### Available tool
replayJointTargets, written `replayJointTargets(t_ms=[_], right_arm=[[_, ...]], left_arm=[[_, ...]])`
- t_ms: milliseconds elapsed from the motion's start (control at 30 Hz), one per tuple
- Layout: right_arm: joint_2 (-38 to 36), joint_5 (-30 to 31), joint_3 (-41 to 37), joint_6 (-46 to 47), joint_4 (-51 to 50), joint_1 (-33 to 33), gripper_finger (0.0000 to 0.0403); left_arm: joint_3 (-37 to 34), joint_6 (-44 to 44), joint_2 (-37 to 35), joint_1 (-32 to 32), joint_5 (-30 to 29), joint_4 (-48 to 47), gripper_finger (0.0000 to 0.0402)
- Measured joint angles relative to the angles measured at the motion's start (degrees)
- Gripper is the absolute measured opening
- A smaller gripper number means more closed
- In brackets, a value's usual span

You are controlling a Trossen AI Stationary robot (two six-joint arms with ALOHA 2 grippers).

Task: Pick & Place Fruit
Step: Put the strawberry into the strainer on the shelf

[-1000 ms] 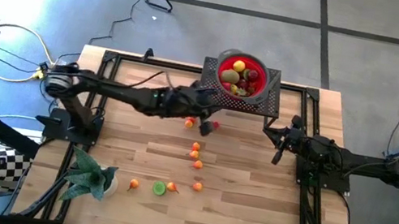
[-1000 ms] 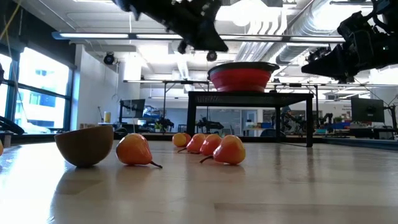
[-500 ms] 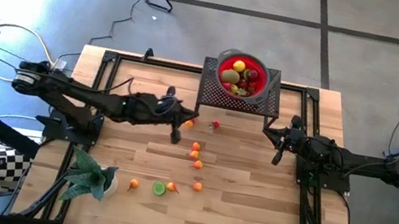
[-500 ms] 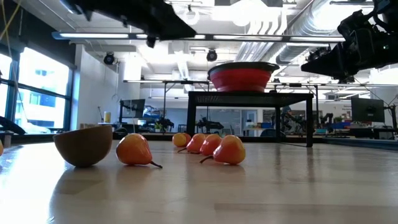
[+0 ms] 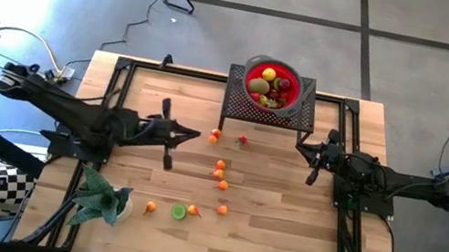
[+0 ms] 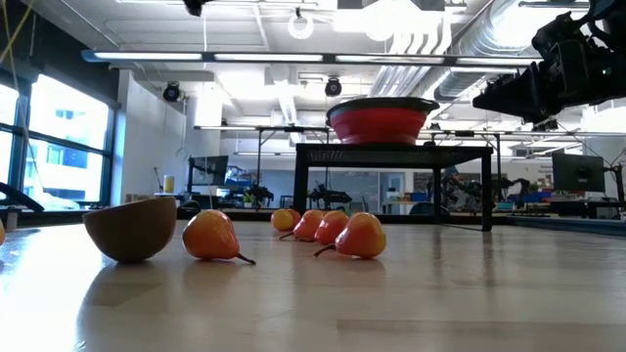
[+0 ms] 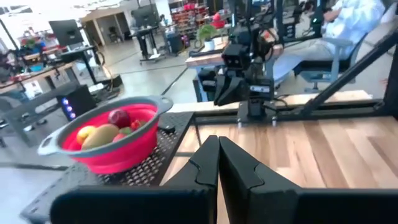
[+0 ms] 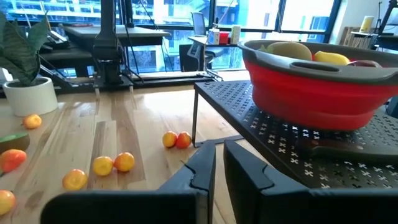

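Several small orange fruits (image 5: 218, 174), a red strawberry (image 5: 242, 139) and a halved kiwi (image 5: 179, 212) lie loose on the wooden table (image 5: 279, 238). More fruit, a yellow lemon (image 5: 269, 75) among it, lies in the red bowl (image 5: 258, 65), which stands on a black mesh stand (image 5: 238, 101) at the far edge. My left gripper (image 5: 195, 135) is shut and empty above the table, left of the strawberry. Its fingers are closed together in the left wrist view (image 7: 219, 163). My right gripper (image 5: 305, 151) waits shut and empty by the stand's right side.
A green leafy plant in a white pot (image 5: 100, 199) stands at the near left corner. The stand's legs (image 6: 487, 191) and the black frame rails (image 5: 345, 231) border the work area. In the left wrist view, a person (image 7: 348, 25) sits beyond the table's right end.
My left gripper has drawn back from beside the stand toward the table's left edge, staying above the table. In the low view it has left the picture at the top. The loose fruit lies where it was.
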Motion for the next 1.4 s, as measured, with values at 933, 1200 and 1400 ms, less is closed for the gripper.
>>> replayJointTargets(t_ms=[933, 1200, 1400], right_arm=[[2.0, 4.1, 0.0, -2.7, 11.6, 0.3, 0.0012], [19.3, 6.5, 6.3, 1.4, 11.6, 3.9, 0.0003], [35.5, 7.3, 14.3, -2.9, 11.6, 6.8, 0.0003]], left_arm=[[-24.4, -0.4, -5.9, 7.4, 9.4, 25.7, 0.0006], [-26.1, -6.3, -8.3, 12.5, 11.5, 20.9, 0.0006], [-26.1, -7.9, -8.4, 13.3, 11.5, 19.9, 0.0006]])
